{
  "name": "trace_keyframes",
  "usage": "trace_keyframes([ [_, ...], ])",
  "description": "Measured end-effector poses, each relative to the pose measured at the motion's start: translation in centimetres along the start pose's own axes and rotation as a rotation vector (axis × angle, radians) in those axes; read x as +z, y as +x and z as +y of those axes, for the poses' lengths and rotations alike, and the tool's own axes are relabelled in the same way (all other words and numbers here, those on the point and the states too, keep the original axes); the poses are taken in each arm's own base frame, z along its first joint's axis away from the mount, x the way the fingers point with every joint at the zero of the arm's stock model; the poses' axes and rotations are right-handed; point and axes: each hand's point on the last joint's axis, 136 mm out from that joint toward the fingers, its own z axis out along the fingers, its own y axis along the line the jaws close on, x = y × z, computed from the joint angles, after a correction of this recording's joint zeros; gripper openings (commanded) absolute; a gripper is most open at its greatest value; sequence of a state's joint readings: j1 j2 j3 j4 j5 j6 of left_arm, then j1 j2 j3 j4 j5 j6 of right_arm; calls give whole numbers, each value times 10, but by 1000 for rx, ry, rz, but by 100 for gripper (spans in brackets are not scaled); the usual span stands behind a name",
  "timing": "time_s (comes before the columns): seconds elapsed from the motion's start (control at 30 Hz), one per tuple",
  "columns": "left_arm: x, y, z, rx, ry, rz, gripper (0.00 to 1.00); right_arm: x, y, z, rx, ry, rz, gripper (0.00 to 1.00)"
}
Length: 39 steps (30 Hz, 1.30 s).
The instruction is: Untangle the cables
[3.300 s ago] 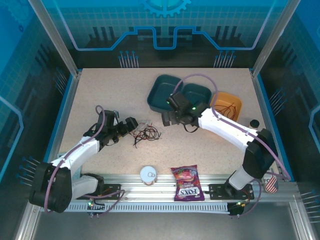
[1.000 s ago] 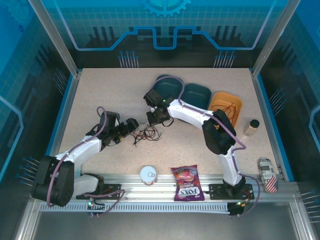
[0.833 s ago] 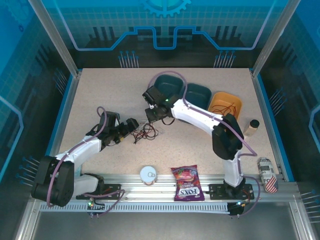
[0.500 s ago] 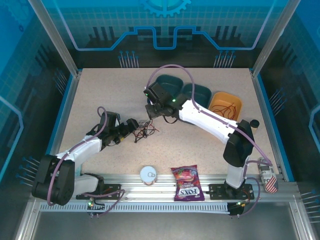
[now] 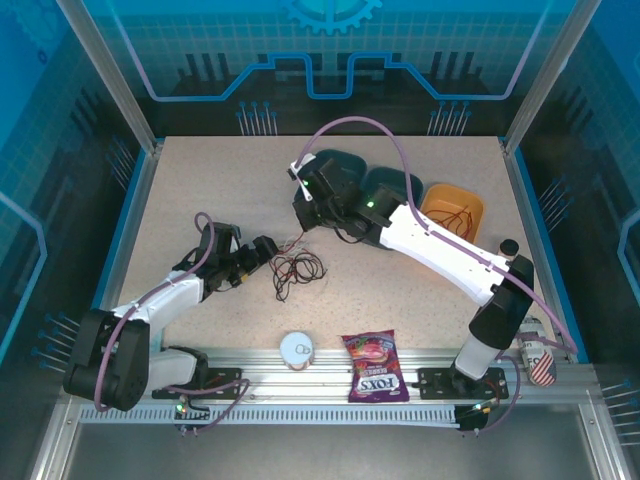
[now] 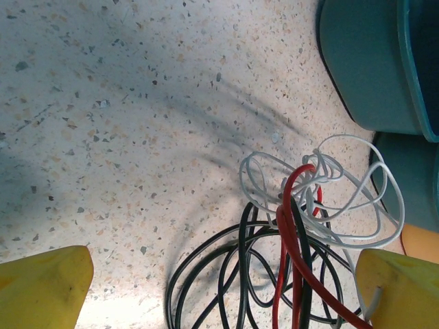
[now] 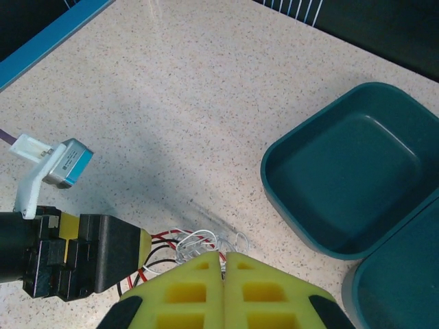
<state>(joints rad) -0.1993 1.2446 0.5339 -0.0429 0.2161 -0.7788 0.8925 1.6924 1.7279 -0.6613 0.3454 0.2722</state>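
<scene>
My left gripper [image 5: 268,250] stands wide apart just beside the cables [image 5: 298,265], whose red, black and white loops lie knotted on the table [image 5: 200,190]. My right gripper [image 7: 223,264] is pinched together just above them; whether it pinches a strand, I cannot tell. I judge the separating barely begun.

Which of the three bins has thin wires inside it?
The orange bin, the rightmost one, with dark wires in it; the two teal bins stand left of it.

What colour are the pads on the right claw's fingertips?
Yellow. The right gripper shows them best in the right wrist view, pressed shut.
</scene>
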Motion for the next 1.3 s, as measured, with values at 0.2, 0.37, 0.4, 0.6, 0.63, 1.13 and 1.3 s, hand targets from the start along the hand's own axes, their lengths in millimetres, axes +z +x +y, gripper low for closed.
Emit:
trace_keyframes([
  [0.2, 0, 0, -1, 1, 5, -1, 99, -11, -18, 0, -33, 11, -49, 0],
  [0.37, 0, 0, -3, 2, 13, 4, 99, -29, -45, -5, -53, 31, -117, 0],
  [0.4, 0, 0, -4, 4, 19, 4, 99, -34, -51, -6, -56, 34, -133, 0],
  [0.6, -1, 0, -15, 28, 71, 11, 99, -53, -75, -12, -73, 66, -199, 0],
  [0.63, -1, 0, -16, 36, 77, 11, 99, -54, -76, -13, -77, 71, -201, 0],
  [1.13, -11, -5, -30, 67, 128, -18, 99, -122, -120, -26, -99, 91, -342, 0],
  [1.3, -13, -6, -37, 101, 160, -23, 99, -146, -128, -27, -94, 64, -390, 0],
])
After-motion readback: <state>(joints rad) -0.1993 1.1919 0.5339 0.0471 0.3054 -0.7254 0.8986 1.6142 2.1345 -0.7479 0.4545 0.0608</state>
